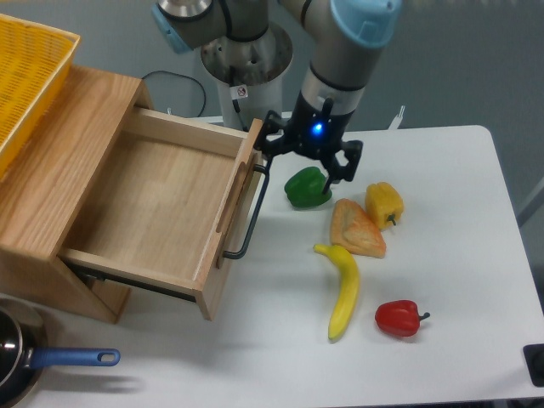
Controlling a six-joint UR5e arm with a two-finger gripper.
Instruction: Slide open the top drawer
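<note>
The top drawer (161, 200) of light wood stands pulled far out of its cabinet, its inside bare. Its long black bar handle (252, 214) runs down the front panel, facing the table. My gripper (308, 161) hangs open just right of the handle's upper end, above the green pepper (308, 187). Its fingers are spread and hold nothing. The left finger (269, 144) is close to the drawer front's top corner, and I cannot tell whether it touches it.
The wooden cabinet body (51, 183) carries a yellow basket (21, 76) on top. A yellow pepper (384, 204), an orange piece of food (357, 228), a banana (344, 289) and a red pepper (399, 317) lie right of the drawer. A blue-handled pan (25, 361) sits at the front left.
</note>
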